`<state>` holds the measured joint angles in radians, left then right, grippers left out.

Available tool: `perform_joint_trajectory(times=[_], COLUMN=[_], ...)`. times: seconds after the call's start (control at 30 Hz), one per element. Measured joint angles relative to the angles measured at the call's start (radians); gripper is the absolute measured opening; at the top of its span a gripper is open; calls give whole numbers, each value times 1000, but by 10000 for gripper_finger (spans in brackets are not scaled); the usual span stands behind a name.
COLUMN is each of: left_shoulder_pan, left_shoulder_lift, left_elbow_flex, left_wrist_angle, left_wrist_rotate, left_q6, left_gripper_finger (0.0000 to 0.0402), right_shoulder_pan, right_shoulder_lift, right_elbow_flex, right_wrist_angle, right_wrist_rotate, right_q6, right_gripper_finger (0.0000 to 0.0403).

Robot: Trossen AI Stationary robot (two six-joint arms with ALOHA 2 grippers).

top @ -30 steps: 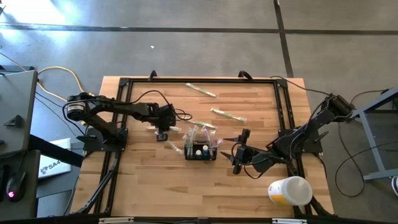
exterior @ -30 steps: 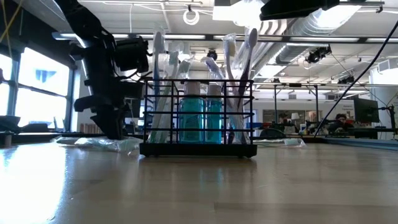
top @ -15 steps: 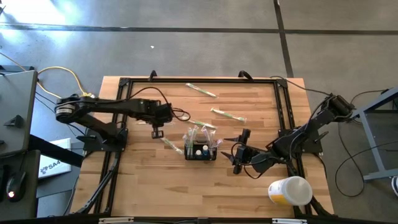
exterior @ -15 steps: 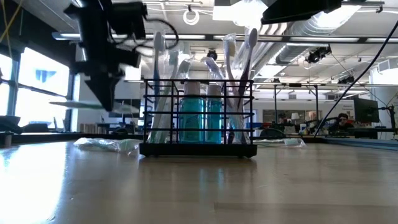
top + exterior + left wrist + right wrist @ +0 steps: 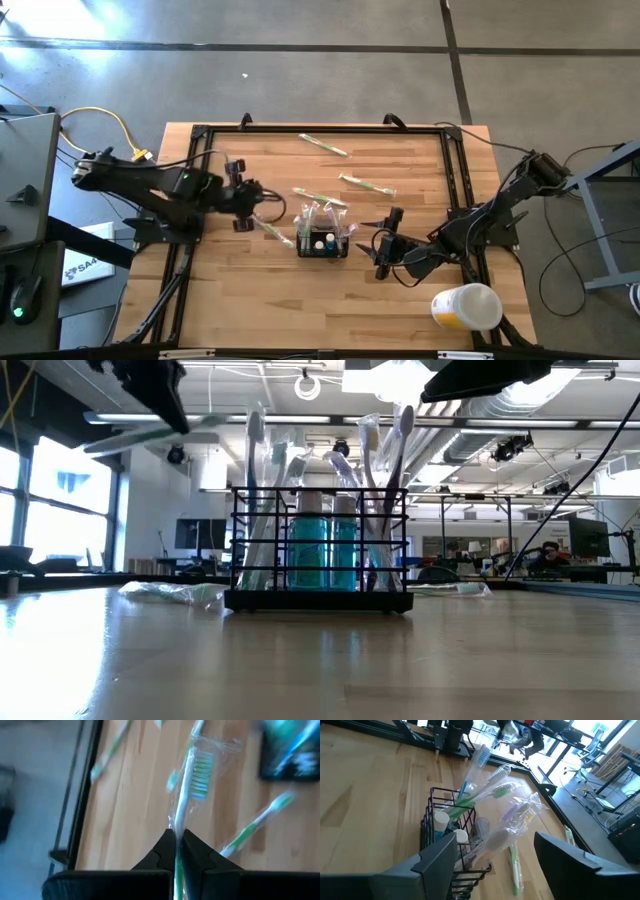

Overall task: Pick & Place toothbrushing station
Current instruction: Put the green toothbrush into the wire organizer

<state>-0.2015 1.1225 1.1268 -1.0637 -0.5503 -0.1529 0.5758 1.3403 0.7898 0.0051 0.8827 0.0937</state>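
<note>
Well, my low view cuts off both arms near its top edge, so I lean on the other cameras. The black wire caddy (image 5: 320,550) stands mid-table, stuffed with plastic-wrapped toothbrushes and white-capped bottles. The right gripper (image 5: 385,242) sits just beside it, fingers spread wide, empty. Farther off, the left gripper (image 5: 176,840) pinches a crinkly-wrapped green-bristled toothbrush (image 5: 192,785) above the wood.

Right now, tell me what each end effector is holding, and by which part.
The left end effector grips a wrapped green toothbrush by its neck, bristles pointing away. The right end effector is open, holding nothing, beside the caddy.
</note>
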Motion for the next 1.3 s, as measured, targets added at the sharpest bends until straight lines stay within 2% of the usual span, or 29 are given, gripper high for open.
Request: perform_joint_trajectory(times=[0.2,0.4,0.6,0.7,0.8,0.9,1.1,1.3], left_shoulder_pan=[-151,-285,-396,-424,-441,-450,-447,-446], left_shoulder_lift=[-9,0,9,9,9,17,65,182], left_elbow_flex=[21,21,16,-26,-80,-148,-260,-310], left_wrist_angle=[127,363,558,692,820,981,1283,1593], left_wrist_rotate=[-92,-126,-226,-241,-247,-245,-178,-75], left_q6=[-28,0,-9,-6,-9,-6,80,241], left_gripper_finger=[2,2,1,1,1,1,1,1], right_shoulder_pan=[0,0,0,0,0,-2,0,0], right_shoulder_lift=[0,0,0,0,0,0,0,0], right_elbow_flex=[0,0,0,0,0,0,0,0], right_wrist_angle=[1,6,6,24,29,39,120,257], right_wrist_rotate=[0,0,-9,-95,-224,-285,-210,-238], right_q6=[0,0,0,-5,-13,-31,-95,-203], right_gripper_finger=[258,258,258,258,258,258,258,258])
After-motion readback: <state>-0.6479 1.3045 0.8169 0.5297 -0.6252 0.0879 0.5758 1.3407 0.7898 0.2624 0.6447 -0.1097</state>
